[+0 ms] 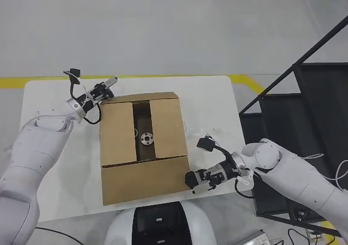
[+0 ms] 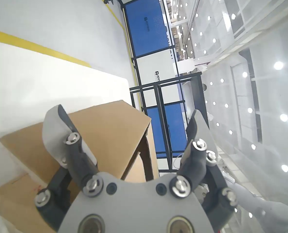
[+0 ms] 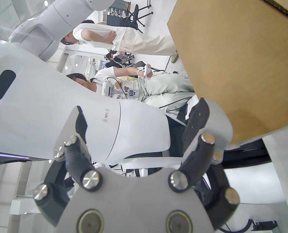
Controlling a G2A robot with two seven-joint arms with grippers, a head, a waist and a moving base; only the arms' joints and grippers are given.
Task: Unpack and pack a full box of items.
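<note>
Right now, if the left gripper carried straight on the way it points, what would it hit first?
Most likely the cardboard box: the left gripper, open, points along its far top edge, with a flap corner straight ahead. Depth is unclear, so it may only graze it.

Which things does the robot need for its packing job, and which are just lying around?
For the job: box, round thing inside it, left tool, right tool.
Just there: table, black rack, yellow floor line.
</note>
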